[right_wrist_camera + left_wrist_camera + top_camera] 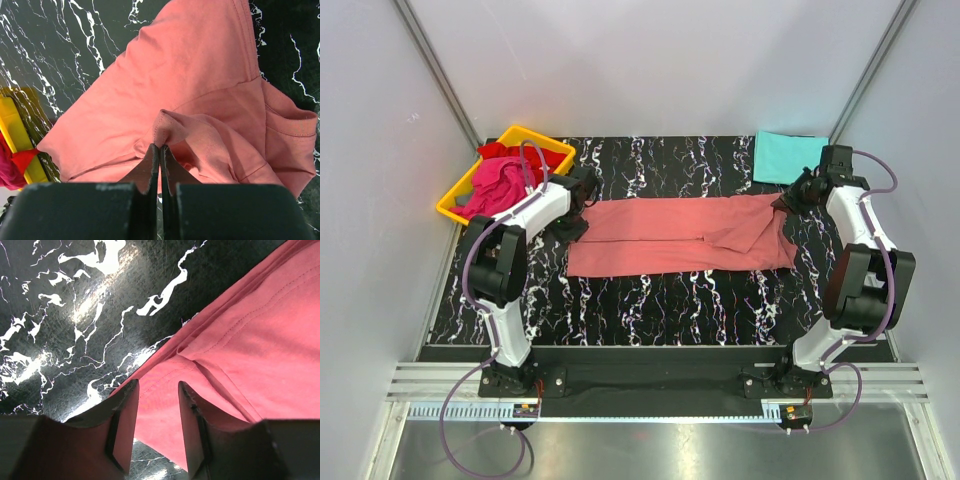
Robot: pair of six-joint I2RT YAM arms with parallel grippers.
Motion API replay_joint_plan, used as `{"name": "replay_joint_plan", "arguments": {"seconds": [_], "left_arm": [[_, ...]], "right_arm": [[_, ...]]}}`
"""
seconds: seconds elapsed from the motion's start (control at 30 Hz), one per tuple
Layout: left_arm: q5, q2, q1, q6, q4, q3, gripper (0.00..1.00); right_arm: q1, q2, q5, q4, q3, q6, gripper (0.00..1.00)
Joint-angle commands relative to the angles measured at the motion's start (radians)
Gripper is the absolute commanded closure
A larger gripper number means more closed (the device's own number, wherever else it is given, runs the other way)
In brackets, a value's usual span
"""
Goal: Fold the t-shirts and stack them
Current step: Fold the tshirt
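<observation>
The salmon-pink t-shirt (680,235) lies spread lengthwise across the middle of the table. My left gripper (578,210) is open at its left end; in the left wrist view the fingertips (158,387) straddle the shirt's edge (250,340), with cloth below the gap. My right gripper (784,203) is shut on a raised pinch of the shirt's right end (170,125), fingers (160,150) pressed together. The turquoise t-shirt (788,157) lies folded at the back right. The magenta t-shirt (495,185) and red t-shirt (525,155) lie crumpled in the tray.
The yellow plastic tray (455,207) stands at the back left corner and also shows in the right wrist view (12,130). The black marbled tabletop (670,300) runs bare in front of the shirt. Grey walls close in on both sides.
</observation>
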Motion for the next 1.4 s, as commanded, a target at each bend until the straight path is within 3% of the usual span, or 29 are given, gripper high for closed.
{"name": "replay_joint_plan", "arguments": {"seconds": [0.0,0.27,0.47,0.6,1.1,1.37], "left_arm": [[-0.006,-0.026,0.006,-0.012,0.005,0.017,0.56],[0.046,0.003,0.006,-0.027,0.056,0.018,0.57],[0.034,0.023,0.006,0.002,0.07,0.017,0.72],[0.005,0.02,0.006,-0.004,0.074,-0.008,0.77],[-0.068,0.06,0.006,-0.012,-0.001,0.025,0.76],[-0.071,0.052,0.004,-0.018,-0.007,0.02,0.76]], "right_arm": [[0.005,-0.002,-0.01,0.018,0.0,-0.019,1.0],[0.005,-0.015,-0.006,0.02,-0.011,-0.026,1.0],[0.022,0.004,-0.006,0.009,0.024,-0.052,1.0],[0.045,0.033,0.013,-0.004,0.073,-0.101,1.0],[0.065,0.22,0.002,-0.066,0.247,-0.197,1.0],[0.08,0.272,-0.076,-0.043,0.308,-0.253,1.0]]}}
